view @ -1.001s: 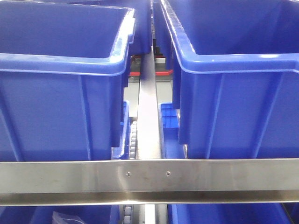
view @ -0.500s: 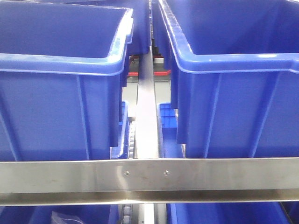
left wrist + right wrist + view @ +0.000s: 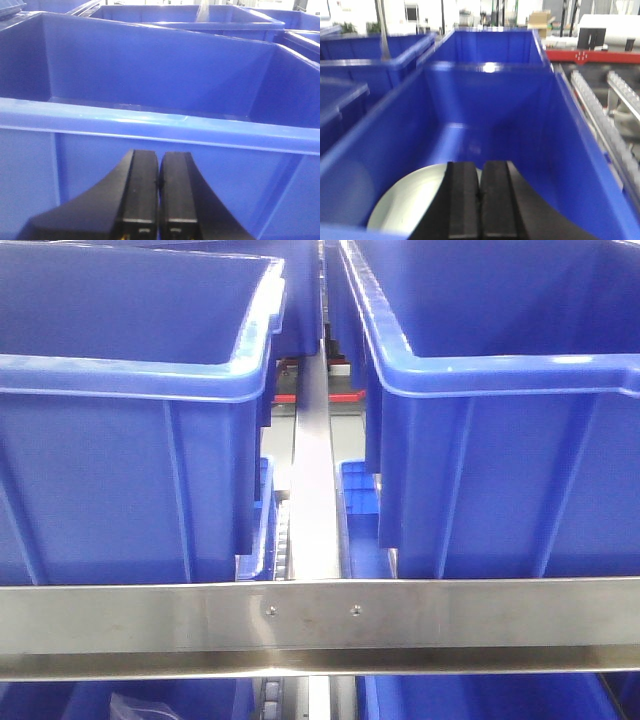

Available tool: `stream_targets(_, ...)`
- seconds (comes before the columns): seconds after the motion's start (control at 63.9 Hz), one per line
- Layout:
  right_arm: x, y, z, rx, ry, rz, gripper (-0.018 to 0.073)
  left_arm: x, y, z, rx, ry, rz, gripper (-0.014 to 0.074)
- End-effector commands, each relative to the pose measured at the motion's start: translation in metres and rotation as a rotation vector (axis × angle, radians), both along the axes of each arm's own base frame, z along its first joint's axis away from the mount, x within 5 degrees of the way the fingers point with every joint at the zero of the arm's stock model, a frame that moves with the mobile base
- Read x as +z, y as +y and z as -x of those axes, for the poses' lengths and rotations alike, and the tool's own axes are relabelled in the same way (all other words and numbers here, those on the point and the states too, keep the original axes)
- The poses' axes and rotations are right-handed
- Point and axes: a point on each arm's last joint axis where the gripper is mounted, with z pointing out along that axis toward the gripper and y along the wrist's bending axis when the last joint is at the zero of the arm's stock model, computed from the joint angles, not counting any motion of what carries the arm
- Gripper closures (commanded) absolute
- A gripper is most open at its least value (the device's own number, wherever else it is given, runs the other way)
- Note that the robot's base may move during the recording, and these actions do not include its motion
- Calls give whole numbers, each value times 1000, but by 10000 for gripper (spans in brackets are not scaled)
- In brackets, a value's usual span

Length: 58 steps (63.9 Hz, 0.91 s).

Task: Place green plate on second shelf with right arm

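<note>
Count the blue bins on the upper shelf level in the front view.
2 large blue plastic bins: one at left, one at right, split by a metal rail. More blue bins show behind and below them; others may be hidden.

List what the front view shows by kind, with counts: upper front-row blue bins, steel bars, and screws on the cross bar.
blue bins: 2 (left, right)
steel bars: 2 (cross bar, centre divider)
screws: 2 ()
Total: 6
</note>
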Motion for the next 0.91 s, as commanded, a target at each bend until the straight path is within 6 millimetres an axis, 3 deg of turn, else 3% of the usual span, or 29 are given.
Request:
stream_targets(0.0,-1,-2,4,-14,-75,13,529,-5,0,0,-1,-58,8,465)
stream_targets(0.266,-85,-3,19,-19,-60,12,529,-5,0,0,-1,-58,8,465)
stream_targets(0.438,-92,-2,18,-8,28,25,529,-5,0,0,-1,-58,8,465)
stream_targets(0.891,-83,-3,19,-22,-68,46,529,-5,0,0,-1,-58,8,465)
